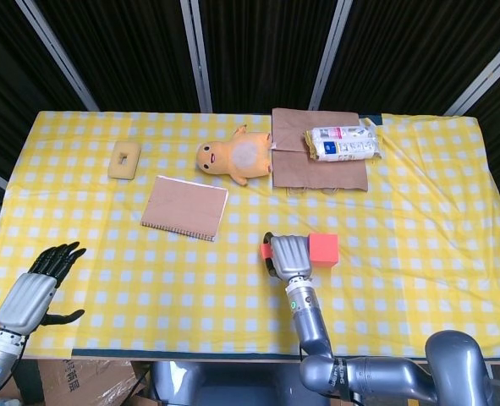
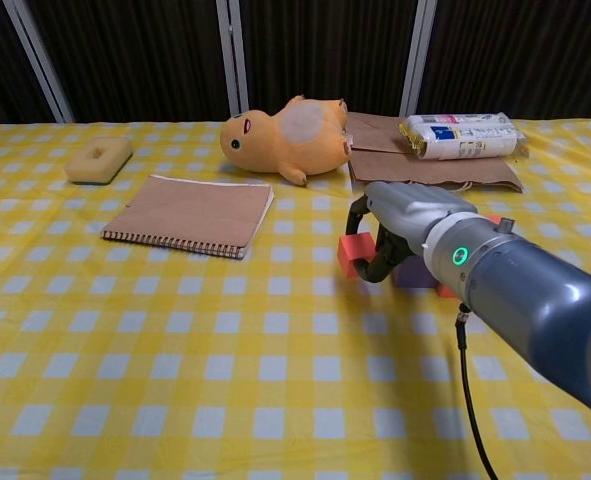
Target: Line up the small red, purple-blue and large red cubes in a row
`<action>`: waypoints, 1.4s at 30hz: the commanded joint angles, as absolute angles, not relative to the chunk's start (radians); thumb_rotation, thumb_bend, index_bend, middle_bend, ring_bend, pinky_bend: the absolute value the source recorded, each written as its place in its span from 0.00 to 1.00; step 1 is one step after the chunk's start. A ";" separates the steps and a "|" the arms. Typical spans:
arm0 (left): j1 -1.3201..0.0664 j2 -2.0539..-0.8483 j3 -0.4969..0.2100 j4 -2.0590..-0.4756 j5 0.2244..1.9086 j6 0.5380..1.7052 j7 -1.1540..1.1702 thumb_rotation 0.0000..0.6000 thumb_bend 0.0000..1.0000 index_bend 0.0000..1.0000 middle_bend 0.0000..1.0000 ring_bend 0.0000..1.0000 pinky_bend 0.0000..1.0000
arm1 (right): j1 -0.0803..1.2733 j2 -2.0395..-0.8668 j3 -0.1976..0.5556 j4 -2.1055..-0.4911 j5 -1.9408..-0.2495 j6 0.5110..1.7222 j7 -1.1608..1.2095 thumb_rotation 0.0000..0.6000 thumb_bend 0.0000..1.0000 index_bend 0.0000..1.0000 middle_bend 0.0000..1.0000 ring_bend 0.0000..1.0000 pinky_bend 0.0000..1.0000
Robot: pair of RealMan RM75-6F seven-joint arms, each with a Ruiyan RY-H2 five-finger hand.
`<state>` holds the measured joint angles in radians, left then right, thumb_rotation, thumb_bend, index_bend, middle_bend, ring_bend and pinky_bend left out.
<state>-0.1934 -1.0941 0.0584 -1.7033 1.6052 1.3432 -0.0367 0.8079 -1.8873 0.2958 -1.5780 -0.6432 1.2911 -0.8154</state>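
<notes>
My right hand [image 1: 288, 255] [image 2: 403, 225] holds the small red cube [image 1: 266, 249] [image 2: 354, 254] between its curled fingers, just left of the other two cubes. The purple-blue cube [image 2: 413, 274] shows only as a sliver under the hand in the chest view and is hidden in the head view. The large red cube [image 1: 323, 249] sits to the right of it, mostly covered by my forearm in the chest view. My left hand [image 1: 40, 288] hangs at the table's near left corner, fingers spread, holding nothing.
A brown notebook [image 1: 184, 207] lies left of centre. An orange plush toy [image 1: 233, 157], a paper bag [image 1: 317, 150] with a white packet [image 1: 343, 143] on it, and a yellow sponge [image 1: 124, 159] lie along the far side.
</notes>
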 commanded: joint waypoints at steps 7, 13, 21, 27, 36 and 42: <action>-0.193 -1.093 0.059 -1.704 1.606 1.344 -0.041 1.00 0.00 0.00 0.00 0.00 0.00 | 0.810 -1.904 0.294 -1.540 -0.641 1.284 -0.820 1.00 0.53 0.44 1.00 1.00 1.00; -0.192 -1.093 0.060 -1.704 1.609 1.346 -0.042 1.00 0.00 0.00 0.00 0.00 0.00 | 0.804 -1.908 0.296 -1.527 -0.640 1.280 -0.813 1.00 0.53 0.44 1.00 1.00 1.00; -0.193 -1.093 0.060 -1.704 1.608 1.344 -0.040 1.00 0.00 0.00 0.00 0.00 0.00 | 0.804 -1.914 0.299 -1.522 -0.645 1.275 -0.812 1.00 0.53 0.36 1.00 1.00 1.00; -0.193 -1.093 0.061 -1.704 1.609 1.344 -0.040 1.00 0.00 0.00 0.00 0.00 0.00 | 0.803 -1.915 0.300 -1.525 -0.652 1.275 -0.811 1.00 0.53 0.25 1.00 1.00 1.00; -0.193 -1.091 0.061 -1.705 1.612 1.347 -0.045 1.00 0.00 0.00 0.00 0.00 0.00 | 0.791 -1.900 0.293 -1.563 -0.661 1.290 -0.817 1.00 0.53 0.21 1.00 1.00 1.00; -0.194 -1.093 0.063 -1.705 1.614 1.345 -0.042 1.00 0.00 0.00 0.00 0.00 0.00 | 0.773 -1.871 0.251 -1.685 -0.694 1.317 -0.838 1.00 0.53 0.20 1.00 1.00 1.00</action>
<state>-0.1935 -1.0924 0.0626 -1.7049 1.6140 1.3446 -0.0425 0.7821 -1.8854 0.2745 -1.6353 -0.6799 1.3039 -0.8236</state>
